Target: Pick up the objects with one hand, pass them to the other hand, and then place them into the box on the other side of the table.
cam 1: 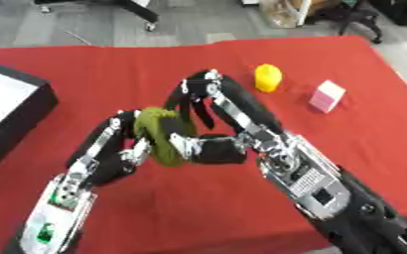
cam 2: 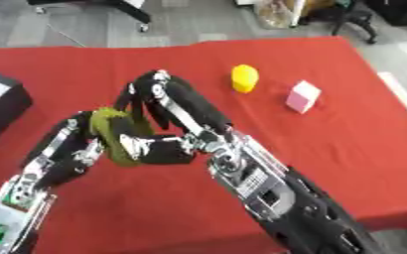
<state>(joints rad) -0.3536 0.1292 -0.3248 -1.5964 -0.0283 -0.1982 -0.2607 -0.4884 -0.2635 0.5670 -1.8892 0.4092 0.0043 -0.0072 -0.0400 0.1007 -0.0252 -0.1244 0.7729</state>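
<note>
Meeting above the red table (cam 1: 85, 64), the left hand (cam 1: 111, 149) and right hand (cam 1: 211, 116) are seen curled around an olive-green object (cam 1: 159, 134) held between them. Beyond the right hand, a yellow object (cam 1: 268, 77) and a pink block (cam 1: 327, 96) are noted, well apart. A black box (cam 1: 16, 106) lies outboard of the left hand, unobstructed.

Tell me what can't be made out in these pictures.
- Olive-green object: both views, blurred and partly covered by both hands; its identity is unclear.
- Left hand and right hand: which one bears the object is unclear.
- Black box: cut off by the left edge; contents hidden.
</note>
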